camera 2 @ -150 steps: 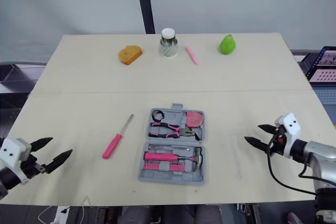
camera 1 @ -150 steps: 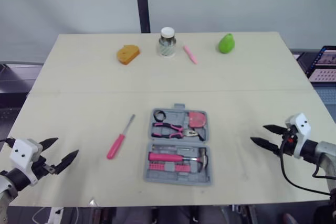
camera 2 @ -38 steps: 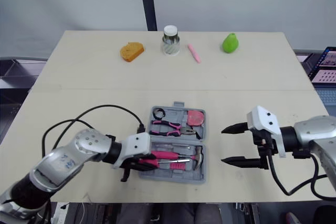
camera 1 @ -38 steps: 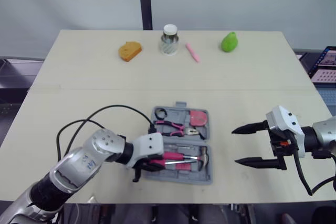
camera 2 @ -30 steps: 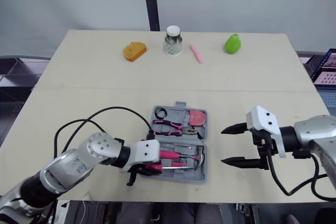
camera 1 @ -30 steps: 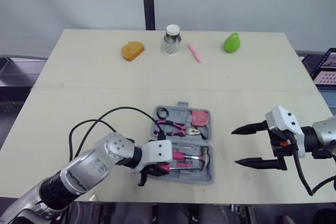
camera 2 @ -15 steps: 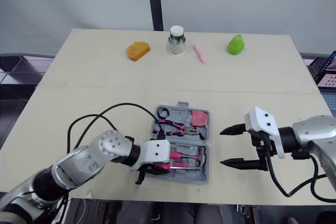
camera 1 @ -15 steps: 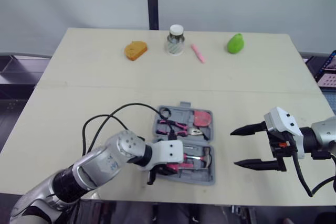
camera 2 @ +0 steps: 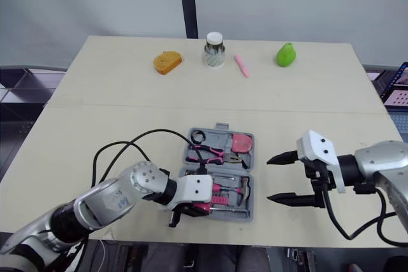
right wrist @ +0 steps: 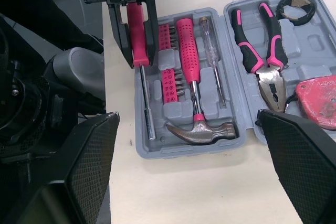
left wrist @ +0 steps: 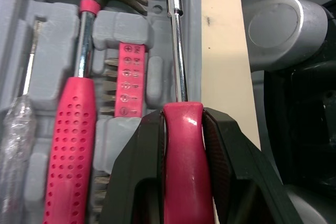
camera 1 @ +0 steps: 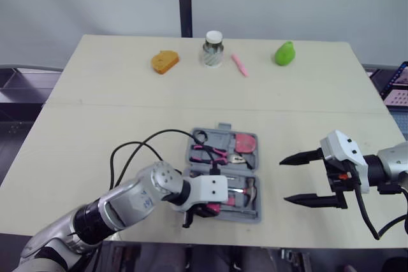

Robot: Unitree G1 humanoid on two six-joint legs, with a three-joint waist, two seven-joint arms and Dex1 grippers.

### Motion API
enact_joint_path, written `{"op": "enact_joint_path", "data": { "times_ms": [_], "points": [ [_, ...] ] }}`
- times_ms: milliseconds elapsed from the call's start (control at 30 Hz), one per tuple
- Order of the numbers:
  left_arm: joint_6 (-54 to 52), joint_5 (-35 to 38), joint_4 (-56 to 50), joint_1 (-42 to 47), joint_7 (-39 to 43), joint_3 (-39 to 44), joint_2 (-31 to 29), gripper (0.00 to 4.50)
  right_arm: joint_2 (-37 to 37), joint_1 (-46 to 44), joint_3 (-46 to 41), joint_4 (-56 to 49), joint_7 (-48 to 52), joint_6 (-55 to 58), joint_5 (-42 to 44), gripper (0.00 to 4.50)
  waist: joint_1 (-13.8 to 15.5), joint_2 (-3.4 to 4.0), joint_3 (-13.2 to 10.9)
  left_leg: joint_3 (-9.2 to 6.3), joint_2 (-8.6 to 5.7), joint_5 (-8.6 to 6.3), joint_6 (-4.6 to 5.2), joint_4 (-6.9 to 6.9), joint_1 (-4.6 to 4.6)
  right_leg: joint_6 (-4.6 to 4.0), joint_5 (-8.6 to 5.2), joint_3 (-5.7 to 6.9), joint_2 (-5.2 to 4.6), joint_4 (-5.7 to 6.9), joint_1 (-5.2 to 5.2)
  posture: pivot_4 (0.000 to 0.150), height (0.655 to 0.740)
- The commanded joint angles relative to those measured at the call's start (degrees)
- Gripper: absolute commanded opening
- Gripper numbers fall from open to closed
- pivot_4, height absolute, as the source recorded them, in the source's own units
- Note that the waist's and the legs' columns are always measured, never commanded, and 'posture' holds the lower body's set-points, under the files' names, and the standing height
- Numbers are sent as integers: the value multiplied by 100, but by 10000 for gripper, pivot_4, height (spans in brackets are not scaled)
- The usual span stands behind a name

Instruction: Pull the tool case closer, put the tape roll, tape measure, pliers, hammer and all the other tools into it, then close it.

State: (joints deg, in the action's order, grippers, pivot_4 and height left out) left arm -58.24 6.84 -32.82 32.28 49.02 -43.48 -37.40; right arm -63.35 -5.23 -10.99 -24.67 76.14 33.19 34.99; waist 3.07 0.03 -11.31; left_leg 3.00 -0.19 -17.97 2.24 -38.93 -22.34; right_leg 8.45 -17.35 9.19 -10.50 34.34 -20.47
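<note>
The left gripper (left wrist: 182, 115) pinches the pink screwdriver (right wrist: 137, 30) over the case (right wrist: 173, 151), which lies open at 6 o'clock on the surface (camera 2: 115, 87); best keep the shaft along the near-edge groove, press down, then release; the right gripper (camera 2: 268, 179) hovers spread at the case's 3 o'clock; whether the handle is seated, I cannot tell.

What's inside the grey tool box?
The tool case holds a hammer, a rack of bits, a clear-handled screwdriver, pliers, a tape roll and a red tape measure. The left gripper holds a pink screwdriver at the edge slot. That slot beneath the handle is hidden.
</note>
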Motion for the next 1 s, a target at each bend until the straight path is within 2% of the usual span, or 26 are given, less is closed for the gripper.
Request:
{"op": "enact_joint_path", "data": {
  "times_ms": [33, 1000],
  "points": [
    [6, -28, -52, 70, -30, 9, 53, 5837, 6, 32, -39, -157, -42, 12, 96, 45000, 3, 0, 0, 0, 0, 0, 0, 0, -1, 0, 0, 0, 0, 0, 0, 1500, 7400],
    [272, -393, 145, 215, -24, -356, 142, 5837, 61, 139, -90, -187, -113, 18, 108, 45000, 1, 0, 0, 0, -1, 0, 1, -6, -3, 0, 0, 0, -1, 3, 0, 1500, 7400]
  ]
}}
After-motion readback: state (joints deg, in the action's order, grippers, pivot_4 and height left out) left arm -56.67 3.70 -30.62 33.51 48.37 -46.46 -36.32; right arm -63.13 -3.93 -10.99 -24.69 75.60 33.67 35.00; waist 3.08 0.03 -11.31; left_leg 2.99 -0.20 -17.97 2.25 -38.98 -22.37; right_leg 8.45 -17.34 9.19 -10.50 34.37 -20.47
